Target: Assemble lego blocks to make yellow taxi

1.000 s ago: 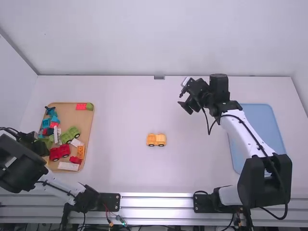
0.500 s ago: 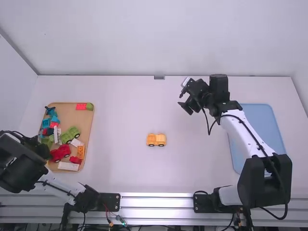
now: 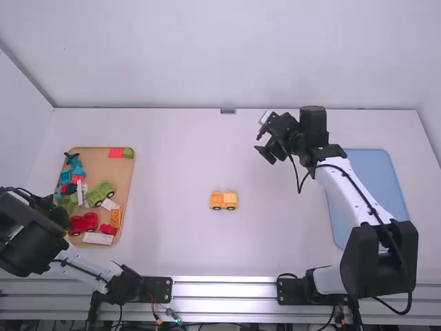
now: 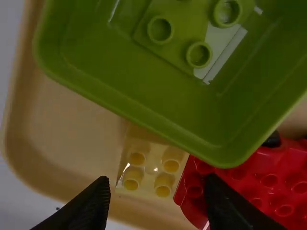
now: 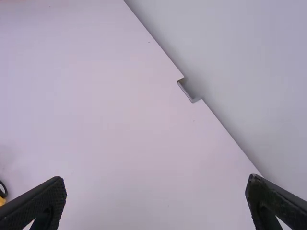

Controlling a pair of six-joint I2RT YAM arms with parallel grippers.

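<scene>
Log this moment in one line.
left claw: open, over yellow block in tray | right claw: open, empty, above table | yellow car: on table, wheels down

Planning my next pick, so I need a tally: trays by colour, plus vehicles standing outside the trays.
Tan tray: 1
Blue tray: 1
Yellow vehicle outside the trays: 1
Total: 3
</scene>
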